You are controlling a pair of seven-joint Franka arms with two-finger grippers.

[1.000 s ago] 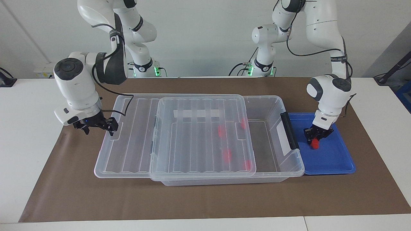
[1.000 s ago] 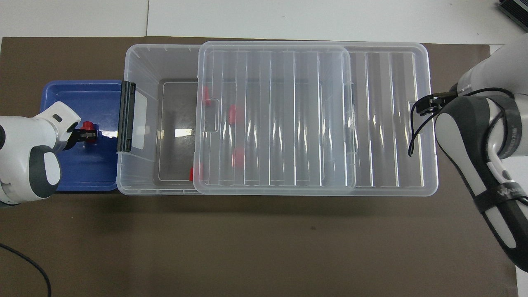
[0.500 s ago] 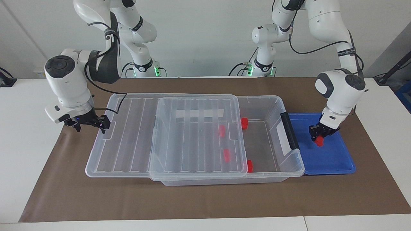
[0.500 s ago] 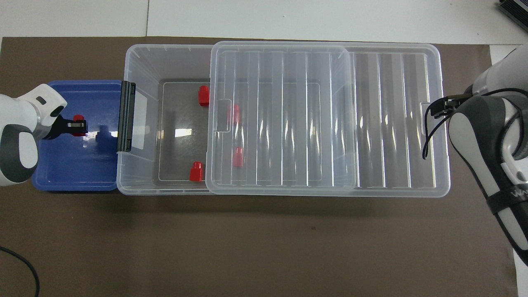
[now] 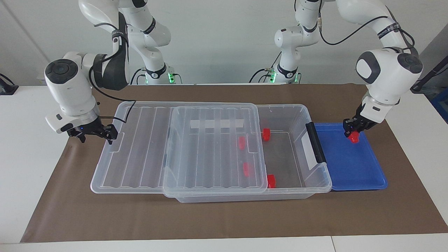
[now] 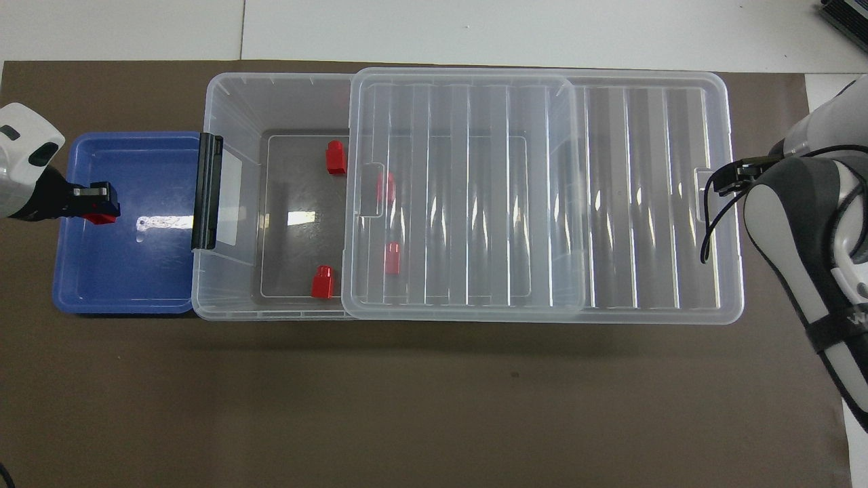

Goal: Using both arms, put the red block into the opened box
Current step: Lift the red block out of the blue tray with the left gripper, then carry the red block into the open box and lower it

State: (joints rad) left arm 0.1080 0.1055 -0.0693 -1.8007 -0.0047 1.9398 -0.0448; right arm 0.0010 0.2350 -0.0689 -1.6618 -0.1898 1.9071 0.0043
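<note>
Left end effector (image 5: 352, 132) gripping red block (image 5: 355, 138)

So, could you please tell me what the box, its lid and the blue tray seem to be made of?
The box looks like clear, glossy plastic: its floor and red blocks show through. The lid seems the same see-through plastic, moulded in ribs that catch glare. The blue tray appears to be opaque, smooth plastic with a shiny reflective floor.

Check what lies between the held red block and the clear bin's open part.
In the overhead view, bare floor of the blue tray and the bin's black latch lie between the small red plastic block and it.
</note>
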